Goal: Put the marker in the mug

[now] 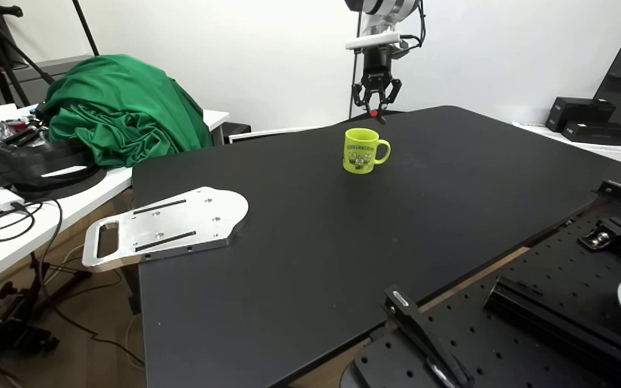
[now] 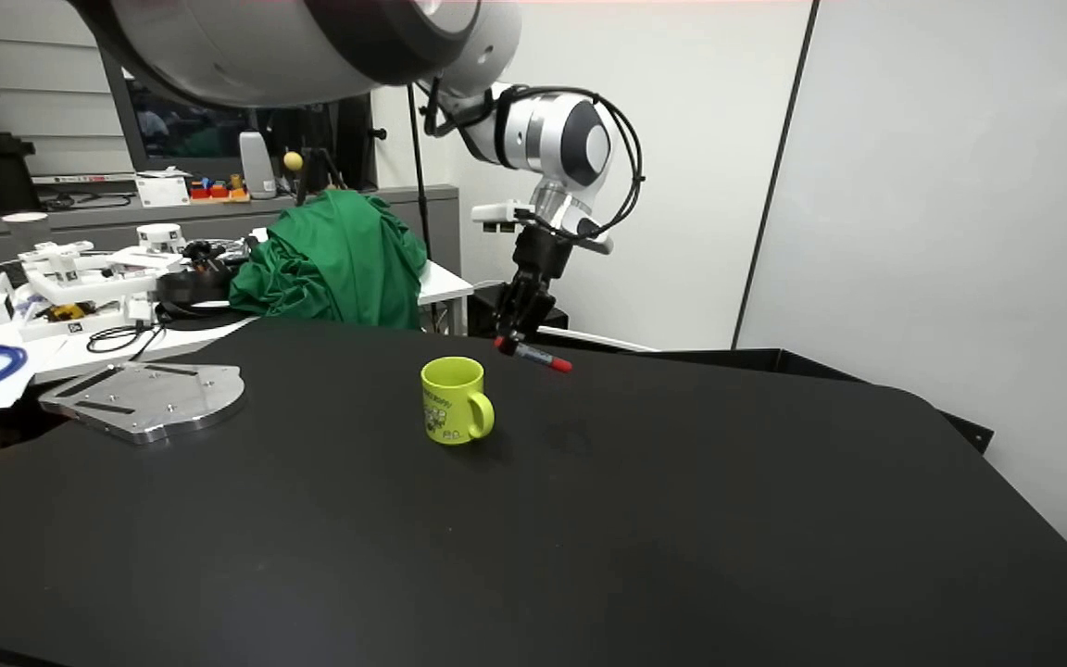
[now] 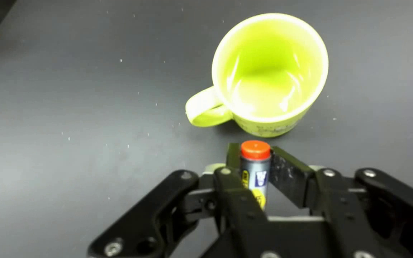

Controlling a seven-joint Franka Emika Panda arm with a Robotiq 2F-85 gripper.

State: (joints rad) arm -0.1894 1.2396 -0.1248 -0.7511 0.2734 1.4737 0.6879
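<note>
We have the marker [image 2: 539, 356] tilted aloft near the centre of an exterior view, pinched in the claw [image 3: 256, 160], closed to its width. The empty mug [image 3: 269, 75] stands upright on the table [image 3: 95, 143], upper right of the wrist view. We judge this the carrying step; next we should centre over the mug, steepen the marker, lower, release.

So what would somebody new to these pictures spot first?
Most likely the bright yellow-green mug, standing upright on the black table. Next, perhaps, the red-ended marker held in the gripper, its tip just below the mug in the wrist view. Then the big green cloth heaped on a white side table in an exterior view.
</note>
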